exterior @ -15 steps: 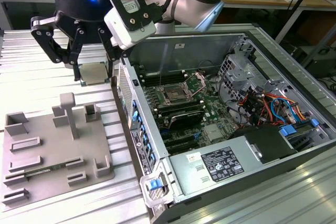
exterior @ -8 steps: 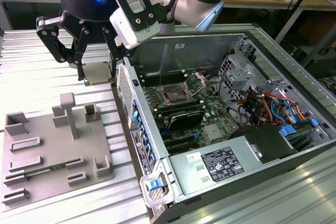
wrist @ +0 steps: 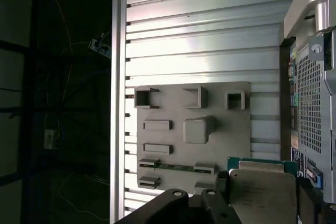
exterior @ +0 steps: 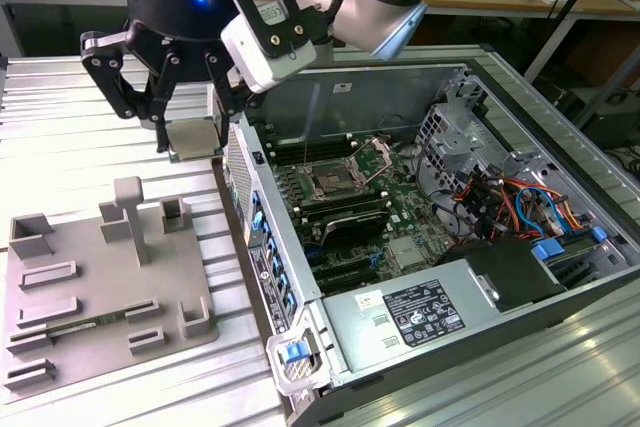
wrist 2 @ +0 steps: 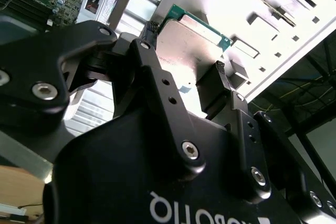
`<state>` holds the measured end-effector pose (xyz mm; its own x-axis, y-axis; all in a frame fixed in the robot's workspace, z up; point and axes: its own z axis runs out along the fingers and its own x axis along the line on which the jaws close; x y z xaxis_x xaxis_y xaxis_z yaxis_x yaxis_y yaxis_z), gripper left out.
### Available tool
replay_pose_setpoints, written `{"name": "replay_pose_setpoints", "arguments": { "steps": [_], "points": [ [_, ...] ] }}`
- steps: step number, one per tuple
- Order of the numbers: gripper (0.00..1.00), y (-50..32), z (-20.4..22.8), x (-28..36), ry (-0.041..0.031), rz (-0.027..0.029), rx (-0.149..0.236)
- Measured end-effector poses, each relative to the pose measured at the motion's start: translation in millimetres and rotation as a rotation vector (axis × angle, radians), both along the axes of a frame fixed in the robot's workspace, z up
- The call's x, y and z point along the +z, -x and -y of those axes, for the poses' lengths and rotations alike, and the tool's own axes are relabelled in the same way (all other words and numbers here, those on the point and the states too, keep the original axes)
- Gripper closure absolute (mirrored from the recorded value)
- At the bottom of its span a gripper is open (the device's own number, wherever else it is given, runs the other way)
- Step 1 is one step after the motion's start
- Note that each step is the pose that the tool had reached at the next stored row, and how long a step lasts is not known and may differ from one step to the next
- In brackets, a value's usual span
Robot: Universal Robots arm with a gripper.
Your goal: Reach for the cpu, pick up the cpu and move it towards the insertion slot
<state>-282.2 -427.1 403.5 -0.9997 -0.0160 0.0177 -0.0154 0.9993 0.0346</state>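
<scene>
Ribbed aluminium table [exterior: 60, 137], open PC case [exterior: 420, 97] on it. Gripper [exterior: 190, 142] clamped on the cpu [exterior: 195, 137], held in the air just outside the case wall, between grey fixture plate [exterior: 90, 287] and insertion slot [exterior: 335, 182].

gripper [exterior: 190, 137] raised, fingers [wrist 2: 223, 85] clamped inward
</scene>
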Motion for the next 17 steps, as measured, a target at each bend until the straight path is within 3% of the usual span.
{"name": "replay_pose_setpoints", "arguments": {
  "steps": [12, 17],
  "points": [
    [0.45, -22.2, -0.3, -0.5, -0.0008, -0.0005, 0.000],
    [0.45, -25.4, -0.2, -0.6, -0.0012, -0.0005, 0.000]
  ]
}}
